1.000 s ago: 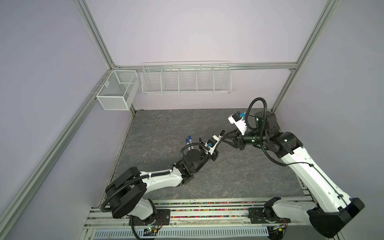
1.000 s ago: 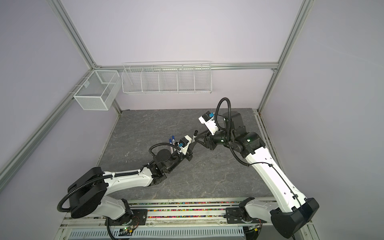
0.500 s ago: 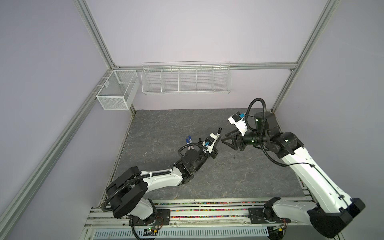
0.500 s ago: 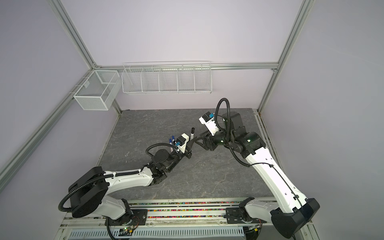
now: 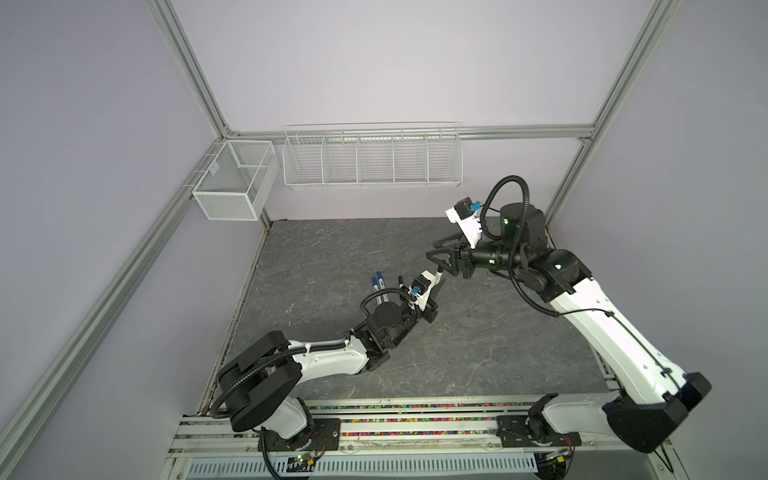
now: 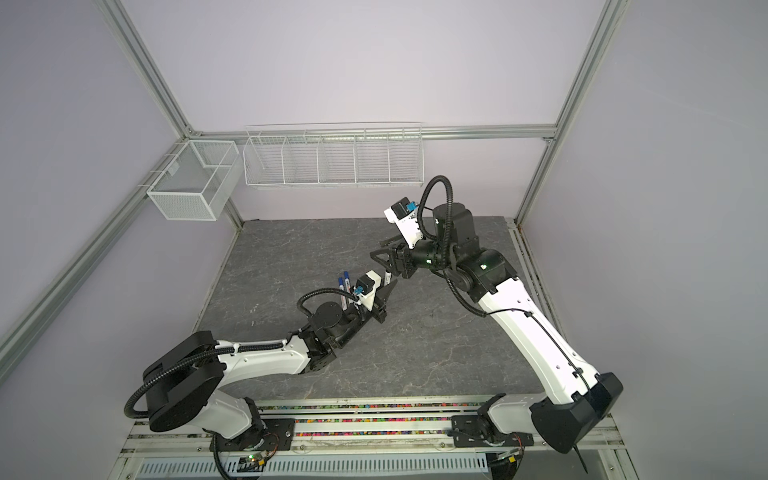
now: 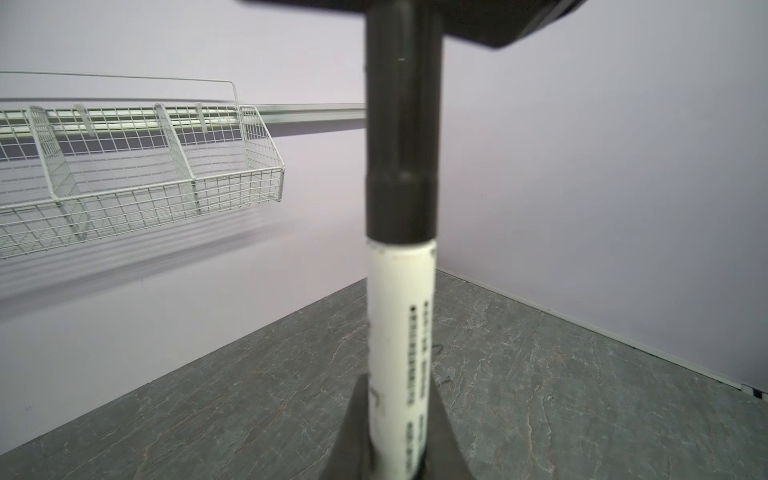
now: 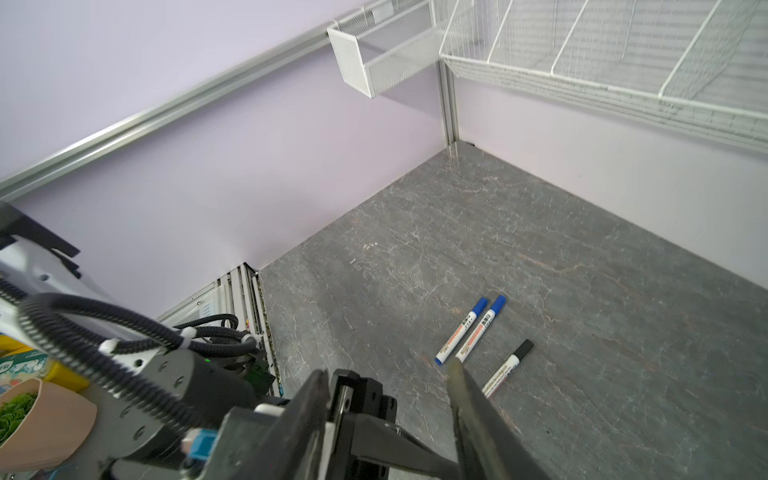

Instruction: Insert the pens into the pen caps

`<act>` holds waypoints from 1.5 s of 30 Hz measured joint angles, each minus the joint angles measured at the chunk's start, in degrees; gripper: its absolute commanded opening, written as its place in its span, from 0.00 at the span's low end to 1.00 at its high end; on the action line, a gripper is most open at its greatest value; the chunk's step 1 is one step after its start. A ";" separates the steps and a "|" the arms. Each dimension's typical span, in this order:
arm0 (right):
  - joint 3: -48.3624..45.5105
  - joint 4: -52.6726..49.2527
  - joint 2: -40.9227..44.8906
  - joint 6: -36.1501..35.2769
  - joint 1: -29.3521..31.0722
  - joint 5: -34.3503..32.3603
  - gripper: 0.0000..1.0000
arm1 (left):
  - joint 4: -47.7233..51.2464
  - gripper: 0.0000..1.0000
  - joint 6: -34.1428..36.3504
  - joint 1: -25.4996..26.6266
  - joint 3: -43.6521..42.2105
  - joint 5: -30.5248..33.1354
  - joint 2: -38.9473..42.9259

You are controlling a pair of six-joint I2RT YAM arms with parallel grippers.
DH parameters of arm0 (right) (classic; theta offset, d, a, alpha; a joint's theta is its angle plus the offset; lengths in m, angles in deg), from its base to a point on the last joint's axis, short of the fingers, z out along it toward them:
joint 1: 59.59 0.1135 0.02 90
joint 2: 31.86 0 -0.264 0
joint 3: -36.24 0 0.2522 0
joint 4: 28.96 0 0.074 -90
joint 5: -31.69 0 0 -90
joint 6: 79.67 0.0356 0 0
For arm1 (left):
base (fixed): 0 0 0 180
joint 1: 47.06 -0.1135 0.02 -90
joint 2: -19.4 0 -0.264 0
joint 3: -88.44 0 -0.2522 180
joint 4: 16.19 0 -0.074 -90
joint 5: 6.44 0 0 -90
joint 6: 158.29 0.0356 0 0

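Note:
My left gripper point(image 5: 433, 287) point(image 7: 397, 384) is shut on a white pen point(image 7: 399, 332) that points up and away from the wrist. A black pen cap point(image 7: 401, 145) sits on its far end, also seen in both top views point(image 5: 439, 273) point(image 6: 387, 276). My right gripper point(image 5: 437, 258) point(image 8: 386, 370) stands open just beyond that cap, holding nothing. Two pens with blue pen caps point(image 8: 462, 330) point(image 5: 378, 283) lie side by side on the table. A third pen with a black cap point(image 8: 508, 369) lies next to them.
A long white wire basket point(image 5: 372, 156) hangs on the back wall and a mesh box point(image 5: 235, 180) on the left wall. The grey stone-look table point(image 5: 478, 345) ends at a rail along the front. The left arm point(image 5: 332, 357) lies low across the table.
My right gripper, which was at the cap end of the held pen, has opened and moved up and slightly to the left. The left gripper keeps the pen.

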 measured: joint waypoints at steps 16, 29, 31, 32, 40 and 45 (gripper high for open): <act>-5.14 0.76 -1.27 2.08 0.26 -0.94 0.12 | 1.90 0.00 -1.79 0.11 0.00 0.04 0.07; -5.44 6.78 -3.30 4.20 -1.99 2.36 0.07 | 20.94 0.00 -21.73 -5.01 6.97 -14.23 4.72; -5.49 7.34 -3.82 4.92 -2.21 3.34 0.07 | 23.02 0.00 -22.40 -5.18 7.32 -13.99 5.40; -5.62 7.45 -4.00 5.25 -2.25 3.82 0.07 | 23.91 0.00 -22.29 -5.18 7.32 -13.53 5.79; -7.13 10.73 -4.92 7.50 -2.97 6.43 0.07 | 25.38 0.00 -21.18 -5.55 7.30 -10.60 6.49; -6.95 12.09 -6.56 8.50 -3.41 8.02 0.07 | 25.40 0.00 -20.50 -6.73 7.06 -10.58 6.49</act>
